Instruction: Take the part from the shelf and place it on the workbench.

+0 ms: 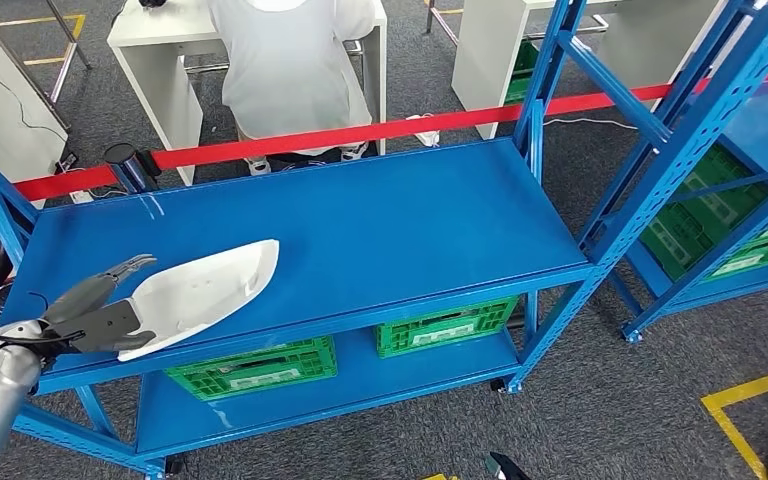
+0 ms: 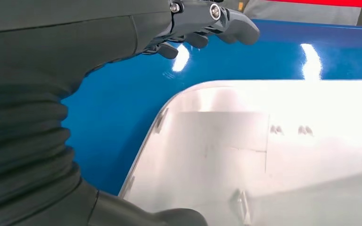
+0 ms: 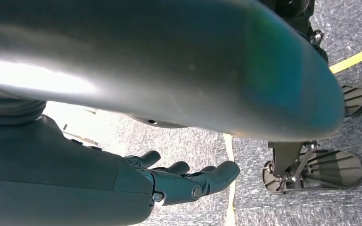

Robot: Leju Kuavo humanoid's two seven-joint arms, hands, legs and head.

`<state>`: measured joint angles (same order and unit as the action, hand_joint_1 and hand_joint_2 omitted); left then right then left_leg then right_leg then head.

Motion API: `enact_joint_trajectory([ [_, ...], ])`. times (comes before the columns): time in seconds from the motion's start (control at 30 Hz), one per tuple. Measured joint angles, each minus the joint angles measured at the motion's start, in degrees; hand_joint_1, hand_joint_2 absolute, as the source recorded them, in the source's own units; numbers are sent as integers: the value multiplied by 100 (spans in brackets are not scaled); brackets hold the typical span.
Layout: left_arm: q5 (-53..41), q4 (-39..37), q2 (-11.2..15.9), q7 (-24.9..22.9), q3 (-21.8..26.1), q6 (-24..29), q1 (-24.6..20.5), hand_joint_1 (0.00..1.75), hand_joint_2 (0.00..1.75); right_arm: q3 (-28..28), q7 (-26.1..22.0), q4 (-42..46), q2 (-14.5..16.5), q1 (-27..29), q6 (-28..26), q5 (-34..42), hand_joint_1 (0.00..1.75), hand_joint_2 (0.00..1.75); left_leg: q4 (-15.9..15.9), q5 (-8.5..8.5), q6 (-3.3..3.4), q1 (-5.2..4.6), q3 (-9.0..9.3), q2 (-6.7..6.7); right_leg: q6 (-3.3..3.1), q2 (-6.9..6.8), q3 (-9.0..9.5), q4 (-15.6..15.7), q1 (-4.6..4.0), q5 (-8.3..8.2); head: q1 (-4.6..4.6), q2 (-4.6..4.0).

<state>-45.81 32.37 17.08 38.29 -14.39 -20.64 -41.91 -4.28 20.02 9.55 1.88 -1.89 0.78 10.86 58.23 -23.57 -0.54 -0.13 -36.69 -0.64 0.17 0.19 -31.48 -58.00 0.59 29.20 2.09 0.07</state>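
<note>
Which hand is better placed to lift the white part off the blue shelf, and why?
The left hand: it is already at the near end of the white part on the shelf. The right hand hangs over the floor.

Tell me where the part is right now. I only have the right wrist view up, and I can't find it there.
Observer: The white part lies on the top level of the blue shelf, toward its left end.
Operator: Is the left hand on it?
Observer: The left hand is at the part's near end. In the left wrist view its fingers reach out above the shelf surface, so I can't tell whether it grips the part.
Operator: Anyone close by?
Observer: A person in white is beyond the shelf, behind the red barrier tape.
</note>
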Motion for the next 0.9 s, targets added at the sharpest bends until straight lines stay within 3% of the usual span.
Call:
enact_joint_trajectory([
  [0.27,469,1003,219,-275,-508,5,546,0,175,-18,0,0,0,6,-1,9,0,0,0,-2,-2,0,0,0,-1,-1,-5,0,0,3,1,0],
  [0.9,915,1496,363,-355,-827,-19,700,0,175,-93,0,0,0,7,8,9,0,0,0,-2,-2,1,0,-1,-1,-1,0,0,-1,3,1,0],
])
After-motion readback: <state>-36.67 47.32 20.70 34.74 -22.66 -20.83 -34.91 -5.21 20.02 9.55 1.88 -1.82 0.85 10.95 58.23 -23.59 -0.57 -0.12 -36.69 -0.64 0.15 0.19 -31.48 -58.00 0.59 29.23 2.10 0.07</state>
